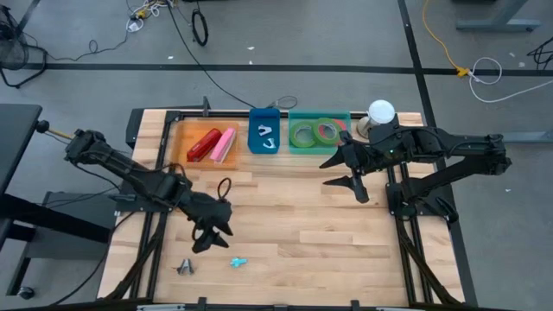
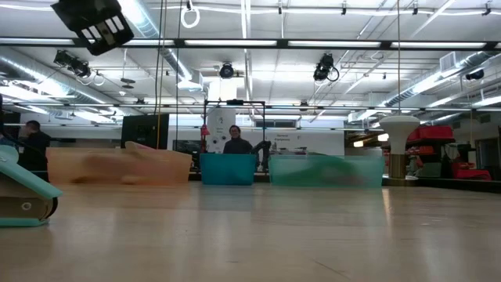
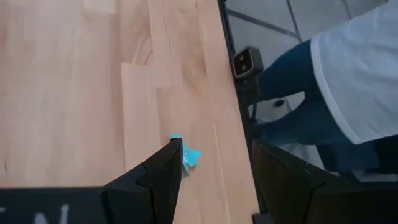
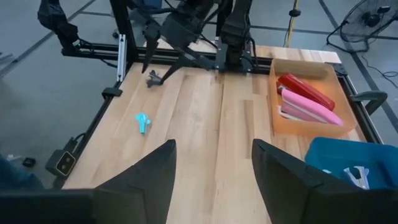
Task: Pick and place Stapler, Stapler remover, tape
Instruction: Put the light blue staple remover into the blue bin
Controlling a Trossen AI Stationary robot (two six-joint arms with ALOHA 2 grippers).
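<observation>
A red and a pink stapler [image 1: 210,143] lie in the orange bin [image 1: 180,138] at the table's far edge. White stapler removers [image 1: 266,136] lie in the blue bin [image 1: 253,121] beside it. Two green tape rolls [image 1: 314,133] lie flat in the green bin [image 1: 341,118], with a red-pink thing partly under one. A cyan stapler remover [image 1: 238,262] [image 3: 191,157] and a grey one [image 1: 185,267] lie on the bare wood near the front edge. My left gripper [image 1: 210,240] [image 3: 217,146] hangs open above the table, just short of the cyan remover. My right gripper [image 1: 333,173] [image 4: 214,144] stands open, high up, near the green bin.
A white round lamp [image 1: 381,112] stands at the far right corner. A person in a white shirt and jeans [image 3: 348,81] stands just beyond the table's near edge. Bare wood lies between the bins and the two loose removers. A teal-and-tan thing [image 2: 19,192] shows close at the low view's left edge.
</observation>
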